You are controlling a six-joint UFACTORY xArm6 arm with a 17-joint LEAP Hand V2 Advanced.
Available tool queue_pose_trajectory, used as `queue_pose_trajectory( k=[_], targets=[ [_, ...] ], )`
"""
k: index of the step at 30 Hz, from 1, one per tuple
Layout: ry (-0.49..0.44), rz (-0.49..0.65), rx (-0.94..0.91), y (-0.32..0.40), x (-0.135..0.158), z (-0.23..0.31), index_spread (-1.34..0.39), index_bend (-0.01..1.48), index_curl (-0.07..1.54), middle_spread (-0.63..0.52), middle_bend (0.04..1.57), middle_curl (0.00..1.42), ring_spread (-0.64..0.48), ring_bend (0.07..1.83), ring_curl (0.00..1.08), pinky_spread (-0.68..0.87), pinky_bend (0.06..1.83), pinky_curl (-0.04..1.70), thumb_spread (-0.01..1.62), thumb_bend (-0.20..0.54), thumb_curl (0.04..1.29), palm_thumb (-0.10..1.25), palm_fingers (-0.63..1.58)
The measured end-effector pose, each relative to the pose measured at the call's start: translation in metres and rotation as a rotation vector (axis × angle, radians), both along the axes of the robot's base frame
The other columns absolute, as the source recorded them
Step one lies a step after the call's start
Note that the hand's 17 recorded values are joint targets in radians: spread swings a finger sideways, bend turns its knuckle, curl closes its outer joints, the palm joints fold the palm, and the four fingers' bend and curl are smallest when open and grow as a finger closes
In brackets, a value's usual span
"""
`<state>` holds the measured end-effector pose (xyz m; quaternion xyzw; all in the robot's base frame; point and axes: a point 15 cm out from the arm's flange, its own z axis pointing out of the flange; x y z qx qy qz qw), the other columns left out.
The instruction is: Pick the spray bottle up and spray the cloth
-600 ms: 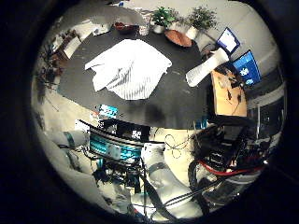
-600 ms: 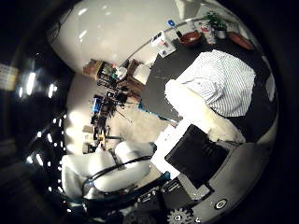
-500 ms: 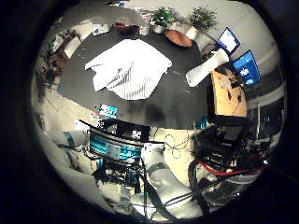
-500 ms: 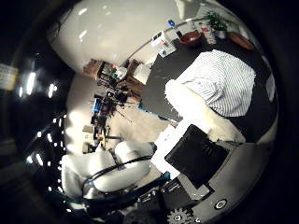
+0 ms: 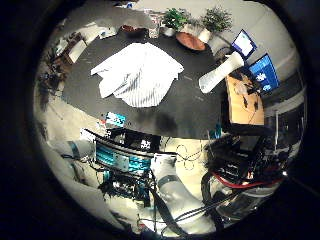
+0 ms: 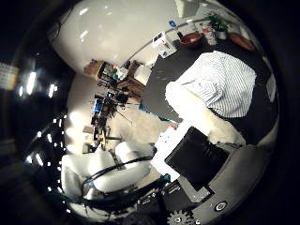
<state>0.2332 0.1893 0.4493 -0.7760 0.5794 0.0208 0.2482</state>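
Cloth lies crumpled on the dark table; spray bottle in view, hand's finger pose unclear.

Dark table — potted plants, monitors beyond.

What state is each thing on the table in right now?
Cloth: crumpled, lying on the dark table.
Spray bottle: standing upright near the table edge, untouched.
Bowl: upright at the far end.
Hand: high above the table, holding nothing.
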Motion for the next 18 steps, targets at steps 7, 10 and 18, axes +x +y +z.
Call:
queue_pose_trajectory(
  k=[7, 10, 18],
  targets=[
    [-0.030, 0.018, -0.006, -0.005, -0.003, 0.008, -0.41, 0.19, 0.39, -0.08, 0.23, 0.34, 0.16, 0.73, 0.01, 0.62, 1.01, -0.01, 1.09, -0.022, 0.52, 0.63, 0.61],
    [-0.092, 0.002, 0.014, -0.018, -0.008, 0.025, -0.41, 0.18, 0.38, -0.09, 0.24, 0.34, 0.16, 0.74, 0.01, 0.61, 1.03, -0.01, 1.08, -0.021, 0.52, 0.63, 0.60],
    [-0.270, -0.139, -0.085, -0.089, 0.000, 0.051, -0.42, 0.19, 0.36, -0.09, 0.27, 0.35, 0.15, 0.77, 0.02, 0.60, 1.05, -0.01, 1.06, -0.024, 0.50, 0.59, 0.58]
  ],
)
